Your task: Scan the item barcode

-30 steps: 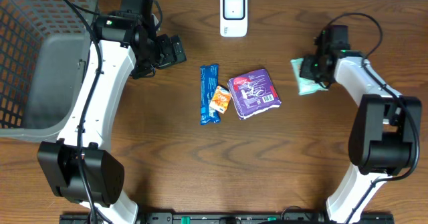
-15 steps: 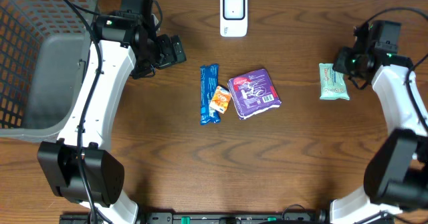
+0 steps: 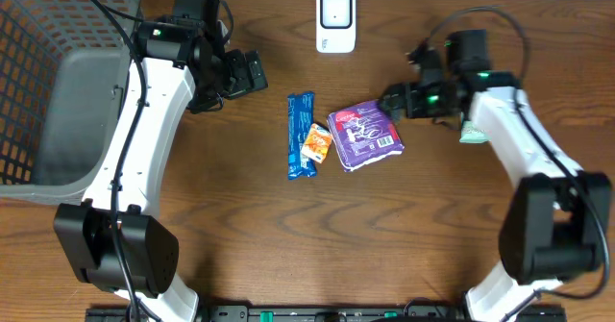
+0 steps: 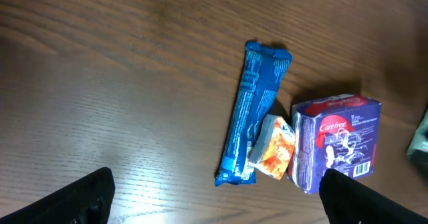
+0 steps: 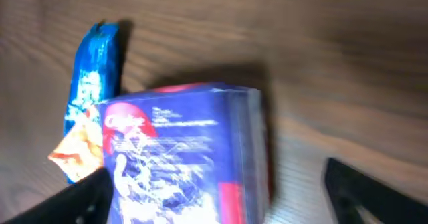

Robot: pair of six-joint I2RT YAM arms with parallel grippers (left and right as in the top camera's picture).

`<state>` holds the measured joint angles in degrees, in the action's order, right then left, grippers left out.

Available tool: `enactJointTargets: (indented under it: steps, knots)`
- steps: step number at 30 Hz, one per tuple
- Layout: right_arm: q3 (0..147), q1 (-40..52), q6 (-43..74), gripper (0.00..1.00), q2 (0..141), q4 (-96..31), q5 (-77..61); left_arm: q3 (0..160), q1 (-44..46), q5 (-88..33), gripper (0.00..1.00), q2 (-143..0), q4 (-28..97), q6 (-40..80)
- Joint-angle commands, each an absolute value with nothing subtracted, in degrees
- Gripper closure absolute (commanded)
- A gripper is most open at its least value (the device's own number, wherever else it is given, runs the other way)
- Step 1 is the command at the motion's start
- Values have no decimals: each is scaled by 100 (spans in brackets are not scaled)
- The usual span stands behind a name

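Observation:
Three items lie mid-table: a blue bar wrapper [image 3: 301, 135], a small orange packet [image 3: 316, 141] and a purple Carefree pack [image 3: 365, 134] with its barcode facing up. The white scanner [image 3: 335, 20] stands at the back edge. My right gripper [image 3: 399, 99] hangs open just over the purple pack's right end; in the right wrist view the purple pack [image 5: 180, 157] fills the space between the fingers of the right gripper [image 5: 221, 197]. My left gripper [image 3: 252, 72] is open and empty, back left of the items. Its wrist view shows the blue bar [image 4: 253, 114] and the purple pack [image 4: 334, 140].
A grey mesh basket [image 3: 38, 82] takes up the far left. A green pack [image 3: 468, 133] lies on the table at the right, mostly hidden under my right arm.
My right gripper carried the green pack to the right, opened and let it go. It then swung left to the purple pack. The left arm has not moved.

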<state>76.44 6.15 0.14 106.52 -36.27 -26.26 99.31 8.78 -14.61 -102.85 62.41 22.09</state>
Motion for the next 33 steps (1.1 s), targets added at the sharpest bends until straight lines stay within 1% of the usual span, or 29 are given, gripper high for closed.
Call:
enactJointTargets:
  steps: [1, 5, 9, 12, 17, 18, 19, 20, 22, 23, 25, 28, 33]
  knots:
    - [7636, 790, -27, 1, 10975, -3500, -2757, 9959, 858, -1382, 2, -10298, 6252, 2152]
    - [7636, 869, 322, 1, 11279, -3190, -2912, 9959, 858, -1382, 2, -10298, 6252, 2152]
    - [7636, 873, 320, 1, 11546, -3039, -3227, 9959, 858, -1382, 2, -10298, 6252, 2152]
    - [7636, 871, 314, 1, 11618, -3079, -3201, 9959, 858, -1382, 2, -10298, 6252, 2152]
    - [7638, 803, 314, 1, 11594, -3122, -2770, 9959, 858, -1382, 2, -10298, 6252, 2152]
    - [7638, 773, 316, 5, 11594, -3122, -2773, 9959, 858, -1382, 2, -10298, 6254, 2152]
    - [7638, 740, 316, 16, 11594, -3124, -2773, 9959, 858, -1382, 2, -10298, 6254, 2152]
    - [7638, 707, 316, 23, 11594, -3131, -2773, 9959, 858, -1382, 2, -10298, 6254, 2152]
    - [7638, 644, 316, 46, 11594, -3170, -2757, 9959, 858, -1382, 2, -10298, 6254, 2152]
    - [7638, 615, 320, 51, 11594, -3190, -2724, 9959, 858, -1380, 2, -10298, 6252, 2152]
    - [7638, 545, 475, 55, 11594, -3256, -2482, 9959, 858, -1382, 2, -10298, 6254, 2152]
    - [7638, 403, 801, 53, 11583, -3301, -1988, 9959, 858, -1382, 2, -10298, 6254, 2152]
    - [7649, 5, 972, 52, 11441, -3299, -1911, 9959, 858, -1382, 2, -10298, 6254, 2152]
